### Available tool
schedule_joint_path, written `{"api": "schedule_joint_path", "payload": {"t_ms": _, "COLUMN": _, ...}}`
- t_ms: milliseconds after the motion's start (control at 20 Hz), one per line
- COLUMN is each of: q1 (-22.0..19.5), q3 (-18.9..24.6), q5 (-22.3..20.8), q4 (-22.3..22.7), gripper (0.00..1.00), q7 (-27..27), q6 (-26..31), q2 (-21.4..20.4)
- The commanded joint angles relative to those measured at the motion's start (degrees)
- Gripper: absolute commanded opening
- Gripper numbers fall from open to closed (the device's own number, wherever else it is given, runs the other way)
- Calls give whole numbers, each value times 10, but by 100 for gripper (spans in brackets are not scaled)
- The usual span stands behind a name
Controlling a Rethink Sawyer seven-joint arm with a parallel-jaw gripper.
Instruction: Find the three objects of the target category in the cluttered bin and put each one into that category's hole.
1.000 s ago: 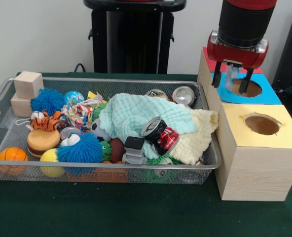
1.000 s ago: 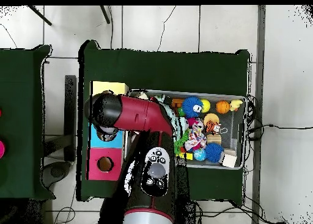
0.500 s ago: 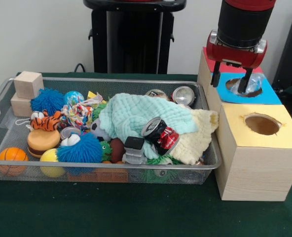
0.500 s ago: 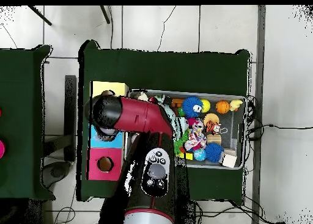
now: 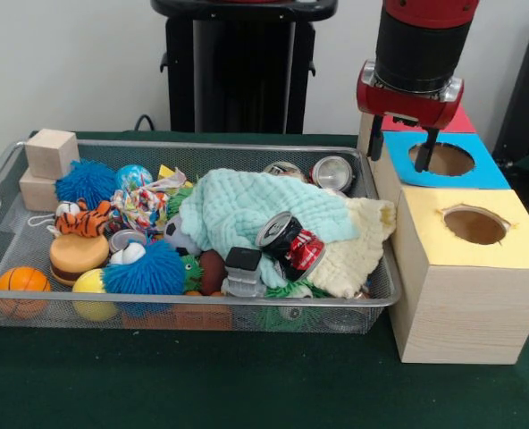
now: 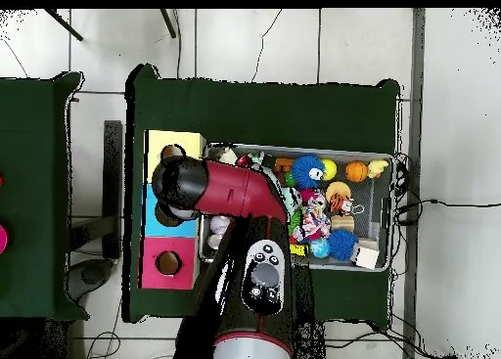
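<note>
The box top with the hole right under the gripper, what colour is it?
Blue; the box top under the gripper shows best in the front view.

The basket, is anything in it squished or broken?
Yes. The red and black can lying tilted on the mint cloth looks dented and crumpled. More cans sit at the back of the wire basket. Nothing has spilled out.

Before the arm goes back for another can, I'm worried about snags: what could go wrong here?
The gripper hangs low beside the blue hole; dipping lower could clip the box top. The red can lies against the cloths, so a grasp might drag fabric along.
</note>
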Motion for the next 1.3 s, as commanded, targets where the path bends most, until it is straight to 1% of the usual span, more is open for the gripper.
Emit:
{"api": "schedule_joint_path", "payload": {"t_ms": 50, "q1": -50, "q3": 52, "q5": -29, "q4": 7, "gripper": 100, "q7": -17, "q6": 14, "q2": 5}}
{"api": "schedule_joint_path", "payload": {"t_ms": 200, "q1": -64, "q3": 52, "q5": -34, "q4": -10, "gripper": 100, "q7": -25, "q6": 35, "q2": -2}}
{"api": "schedule_joint_path", "payload": {"t_ms": 250, "q1": -70, "q3": 50, "q5": -38, "q4": -13, "gripper": 100, "q7": -30, "q6": 50, "q2": -11}}
{"api": "schedule_joint_path", "payload": {"t_ms": 400, "q1": -98, "q3": 50, "q5": -50, "q4": -37, "gripper": 100, "q7": -59, "q6": 93, "q2": -21}}
{"api": "schedule_joint_path", "payload": {"t_ms": 500, "q1": -117, "q3": 54, "q5": -61, "q4": -57, "gripper": 100, "q7": -73, "q6": 115, "q2": -20}}
{"api": "schedule_joint_path", "payload": {"t_ms": 550, "q1": -126, "q3": 55, "q5": -67, "q4": -49, "gripper": 100, "q7": -83, "q6": 111, "q2": -28}}
{"api": "schedule_joint_path", "payload": {"t_ms": 600, "q1": -134, "q3": 59, "q5": -75, "q4": -54, "gripper": 100, "q7": -94, "q6": 112, "q2": -28}}
{"api": "schedule_joint_path", "payload": {"t_ms": 650, "q1": -147, "q3": 71, "q5": -90, "q4": -57, "gripper": 0, "q7": -102, "q6": 111, "q2": -29}}
{"api": "schedule_joint_path", "payload": {"t_ms": 800, "q1": -158, "q3": 73, "q5": -99, "q4": -59, "gripper": 0, "q7": -113, "q6": 108, "q2": -29}}
{"api": "schedule_joint_path", "payload": {"t_ms": 900, "q1": -172, "q3": 84, "q5": -107, "q4": -56, "gripper": 0, "q7": -114, "q6": 98, "q2": -28}}
{"api": "schedule_joint_path", "payload": {"t_ms": 1000, "q1": -185, "q3": 89, "q5": -124, "q4": -57, "gripper": 0, "q7": -124, "q6": 69, "q2": -22}}
{"api": "schedule_joint_path", "payload": {"t_ms": 1100, "q1": -195, "q3": 93, "q5": -143, "q4": -64, "gripper": 0, "q7": -123, "q6": 41, "q2": -6}}
{"api": "schedule_joint_path", "payload": {"t_ms": 1200, "q1": -207, "q3": 98, "q5": -172, "q4": -83, "gripper": 0, "q7": -128, "q6": -5, "q2": 28}}
{"api": "schedule_joint_path", "payload": {"t_ms": 1300, "q1": -218, "q3": 101, "q5": -190, "q4": -100, "gripper": 0, "q7": -113, "q6": -48, "q2": 53}}
